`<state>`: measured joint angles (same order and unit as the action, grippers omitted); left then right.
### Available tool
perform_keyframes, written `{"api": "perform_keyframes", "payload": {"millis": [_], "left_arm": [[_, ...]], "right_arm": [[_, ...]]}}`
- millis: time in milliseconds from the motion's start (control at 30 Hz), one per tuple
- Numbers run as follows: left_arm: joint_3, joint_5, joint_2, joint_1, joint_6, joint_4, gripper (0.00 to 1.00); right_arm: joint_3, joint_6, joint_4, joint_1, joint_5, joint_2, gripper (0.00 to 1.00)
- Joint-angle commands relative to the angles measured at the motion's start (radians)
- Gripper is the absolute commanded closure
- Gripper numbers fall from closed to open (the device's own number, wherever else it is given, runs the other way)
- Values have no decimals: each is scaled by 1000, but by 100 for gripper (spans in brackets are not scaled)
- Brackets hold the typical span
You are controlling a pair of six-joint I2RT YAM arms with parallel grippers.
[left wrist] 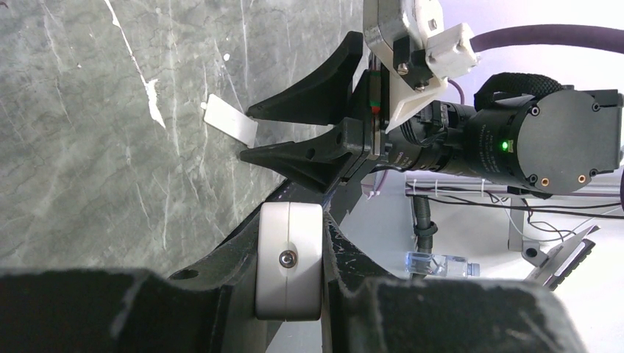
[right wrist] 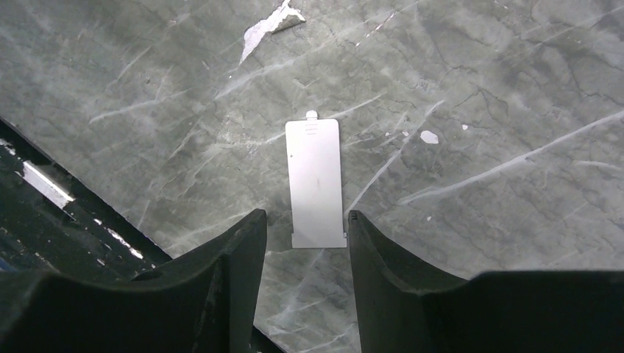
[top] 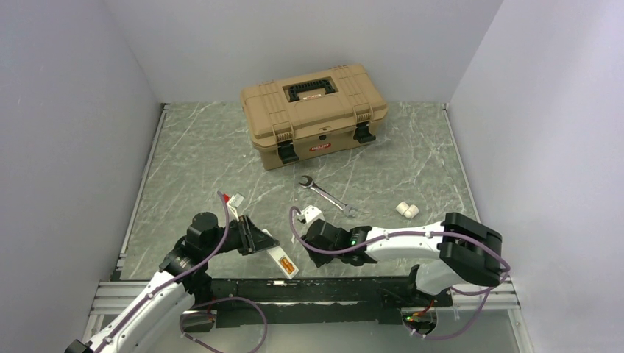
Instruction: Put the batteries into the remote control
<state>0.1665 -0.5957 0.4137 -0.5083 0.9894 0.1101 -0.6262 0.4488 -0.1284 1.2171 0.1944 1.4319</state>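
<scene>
Remote control (top: 284,262): slim white bar, gripped at one end and slanting toward the table's near edge. Its orange-brown recess faced up. Whether its free end touched the table could not be told.
Left gripper (top: 262,243): clamped on the remote control. In the left wrist view a white rounded end sat pinched between the two dark fingers.
Battery cover (right wrist: 316,184): thin white plate lying flat on the table, just right of the remote, with a small tab at its far end. No marking on it could be read.
Right gripper (right wrist: 307,220): jaws partly spread and low over the table, one fingertip on each side of the cover's near end. It held nothing.
Batteries (top: 407,210): two short white cylinders lying side by side, well to the right of both grippers.
Wrench (top: 326,194): steel, lying flat and slanted, between the right gripper and the toolbox.
Toolbox (top: 314,114): tan and shut, with a black handle and two black latches, standing by the far wall. The lettering on the small red label on its front was too small to read.
Table (top: 191,162): grey-green marbled top with pale scuffs.
</scene>
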Motion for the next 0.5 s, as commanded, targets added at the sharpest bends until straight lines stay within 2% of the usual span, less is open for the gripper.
{"api": "perform_keyframes", "payload": {"millis": [0,200,333,467], "left_arm": [[4,-7,-3,1,6,-54,100],[1,-13,11,1,9,-70,100],[0,-15,10,1,10,-73,100],[6,-12,9,1,5,-67,100]], "right_arm": [[-23,13,-91,21,41,37,53],[-36,28,-133,45,64,42,55],[-44,25,-137,50,52,56,65],[-72,24,-160,57,50,87,67]]}}
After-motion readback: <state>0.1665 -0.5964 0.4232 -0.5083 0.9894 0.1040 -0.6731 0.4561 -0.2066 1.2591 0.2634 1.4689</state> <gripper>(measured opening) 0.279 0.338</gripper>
